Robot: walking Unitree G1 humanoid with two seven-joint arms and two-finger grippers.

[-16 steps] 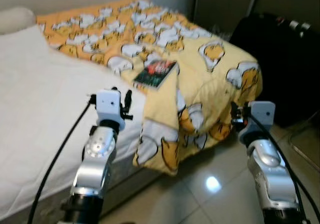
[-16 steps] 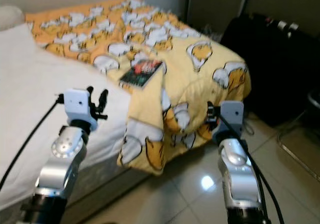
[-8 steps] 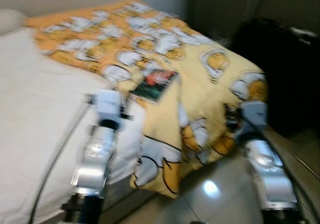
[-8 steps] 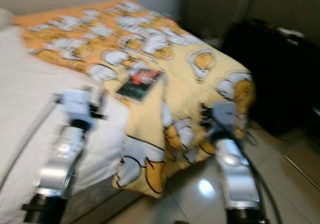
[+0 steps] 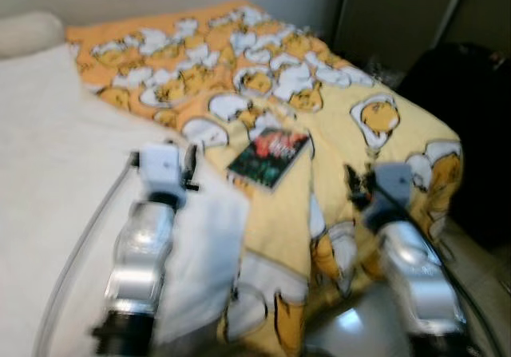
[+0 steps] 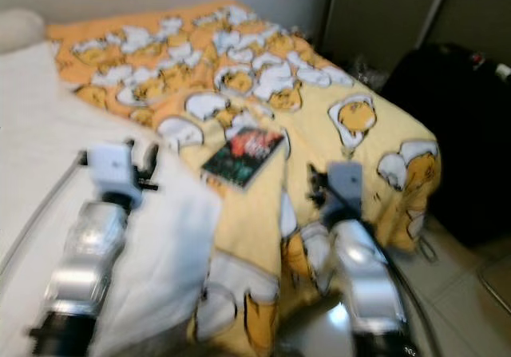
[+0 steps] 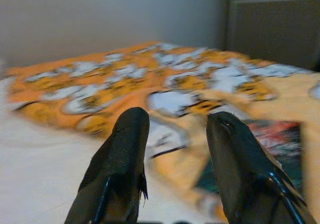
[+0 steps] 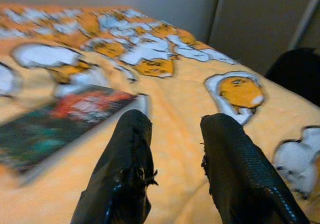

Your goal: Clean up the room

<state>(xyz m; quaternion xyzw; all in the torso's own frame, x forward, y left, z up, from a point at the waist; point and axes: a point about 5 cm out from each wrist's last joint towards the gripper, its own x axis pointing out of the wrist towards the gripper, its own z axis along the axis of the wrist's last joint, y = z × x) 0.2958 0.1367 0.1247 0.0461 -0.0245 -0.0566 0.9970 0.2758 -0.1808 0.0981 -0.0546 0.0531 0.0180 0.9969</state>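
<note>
Two grippers, left point(image 7: 175, 134) and right point(image 8: 172, 134), hover with fingers spread and empty over the bed point(image 5: 48, 157), flanking the book point(image 5: 269, 157) on the yellow blanket point(image 5: 383, 133) near its foot edge; approach seems underway, next closing on the book.

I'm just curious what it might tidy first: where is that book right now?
The book lies flat on the yellow egg-print blanket on the bed, ahead of the robot and between its left gripper and right gripper.
</note>
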